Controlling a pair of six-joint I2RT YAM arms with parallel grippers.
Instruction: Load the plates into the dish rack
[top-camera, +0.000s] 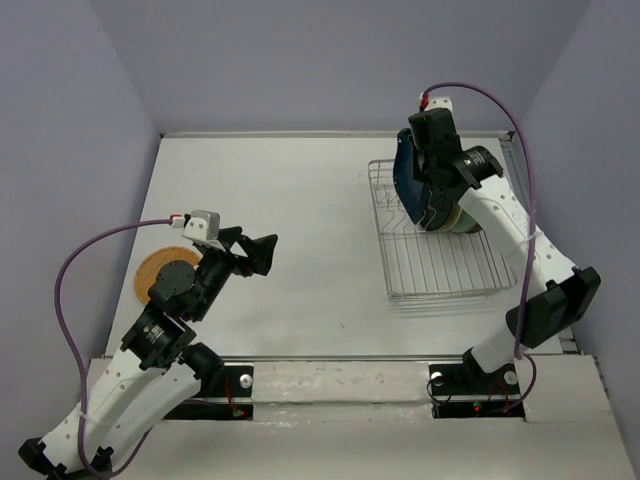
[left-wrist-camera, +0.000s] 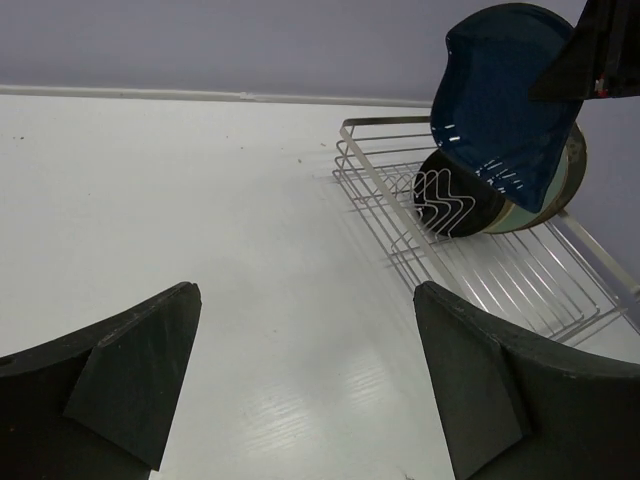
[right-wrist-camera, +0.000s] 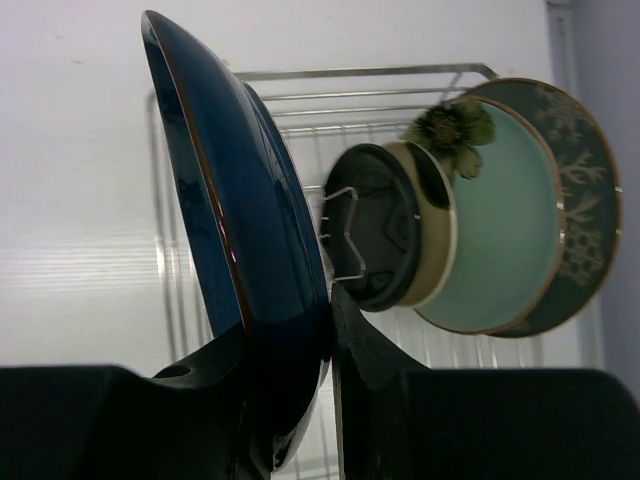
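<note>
Dish rack (top-camera: 440, 262) of silver wire sits at about 2 o'clock on the white tabletop (top-camera: 300, 190). From where I stand, four dishes are on edge among the tines at its far end: a small black plate (right-wrist-camera: 385, 240) in front, then a cream plate (right-wrist-camera: 437, 235), a pale teal plate (right-wrist-camera: 500, 240) with a flower on its rim, and a grey patterned plate (right-wrist-camera: 592, 190) at the back. The right claw (right-wrist-camera: 332, 330) is pinching the dark blue teardrop plate (right-wrist-camera: 240, 230) by its rim, holding it upright over the rack's 11 o'clock corner, just beside the black one; whether it touches the wires I can't tell. Over at 8 o'clock the orange plate (top-camera: 148, 272) lies flat on the tabletop, partly hidden by the left arm. The left claw (left-wrist-camera: 305, 300) hangs spread wide, gripping nothing, and points toward the rack.
</note>
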